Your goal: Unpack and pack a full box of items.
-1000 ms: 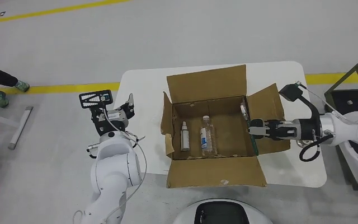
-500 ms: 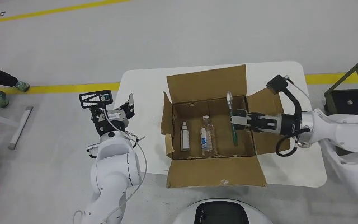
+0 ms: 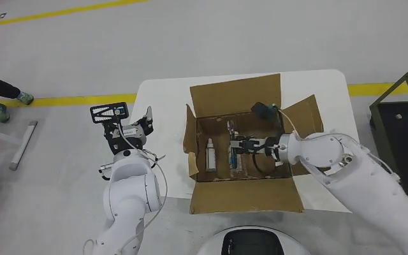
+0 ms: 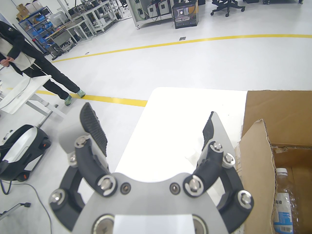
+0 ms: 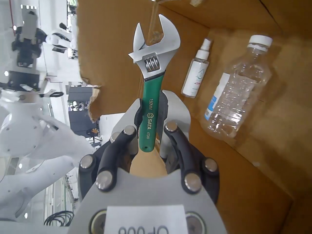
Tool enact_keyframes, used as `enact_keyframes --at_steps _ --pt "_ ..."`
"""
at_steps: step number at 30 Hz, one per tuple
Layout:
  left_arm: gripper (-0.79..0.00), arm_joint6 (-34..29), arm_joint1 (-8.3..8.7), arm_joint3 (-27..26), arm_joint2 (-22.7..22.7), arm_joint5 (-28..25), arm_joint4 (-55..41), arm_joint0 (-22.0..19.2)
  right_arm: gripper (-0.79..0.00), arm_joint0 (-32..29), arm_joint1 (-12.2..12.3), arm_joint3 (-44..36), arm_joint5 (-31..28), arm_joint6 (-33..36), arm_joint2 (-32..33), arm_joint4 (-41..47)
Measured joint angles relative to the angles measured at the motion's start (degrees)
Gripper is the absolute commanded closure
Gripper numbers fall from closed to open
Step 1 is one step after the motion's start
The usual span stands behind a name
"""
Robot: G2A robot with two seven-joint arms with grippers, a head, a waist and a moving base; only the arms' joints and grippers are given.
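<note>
Wrench (image 5: 151,57), clamped by its green handle in my right tool (image 5: 151,109), points straight ahead inside the box (image 5: 256,166), parallel to the bottle (image 5: 237,91) alongside.

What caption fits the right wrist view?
Right jaws hold green adjustable wrench in cardboard box with spray bottle and clear plastic bottle.

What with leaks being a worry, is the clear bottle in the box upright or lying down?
Lying down: the clear bottle rests lengthwise on the box floor, its whole side and white cap showing.
</note>
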Motion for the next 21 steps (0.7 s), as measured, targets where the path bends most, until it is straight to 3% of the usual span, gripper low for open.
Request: enact_keyframes --at_steps 12,20,21 --pt "-0.785 0.00 0.00 0.00 0.00 0.00 0.00 0.00 0.000 3.99 -2.69 6.28 5.15 -0.85 -9.12 -6.99" --pt "-0.785 0.00 0.00 0.00 0.00 0.00 0.00 0.00 0.000 5.76 -4.02 7.90 6.36 -1.03 -11.76 -10.08" --pt "-0.785 0.00 0.00 0.00 0.00 0.00 0.00 0.00 -0.034 5.92 -4.16 8.06 6.41 -1.02 -11.87 -10.30"
